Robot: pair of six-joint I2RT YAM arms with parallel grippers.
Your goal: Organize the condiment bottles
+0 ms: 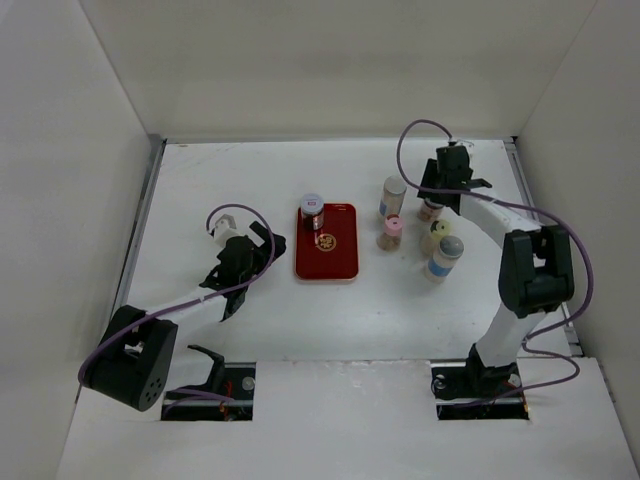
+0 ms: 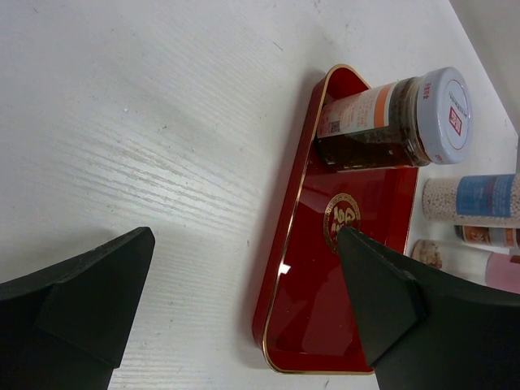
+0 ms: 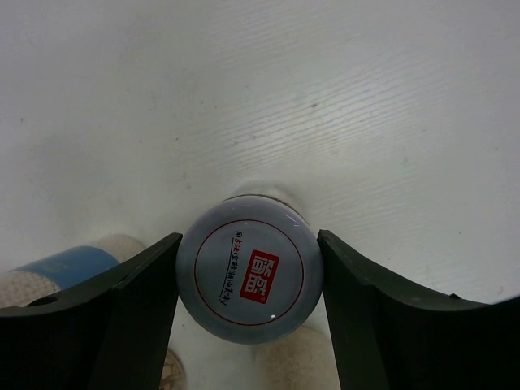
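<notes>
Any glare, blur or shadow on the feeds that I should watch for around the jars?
Top view: even soft light, sharp, though the jars are small. Left wrist view: glossy tray reflects its jar; near fingers are dark and soft. Right wrist view: cap sharp with a small glint, blue-labelled jar at the edge blurred.
</notes>
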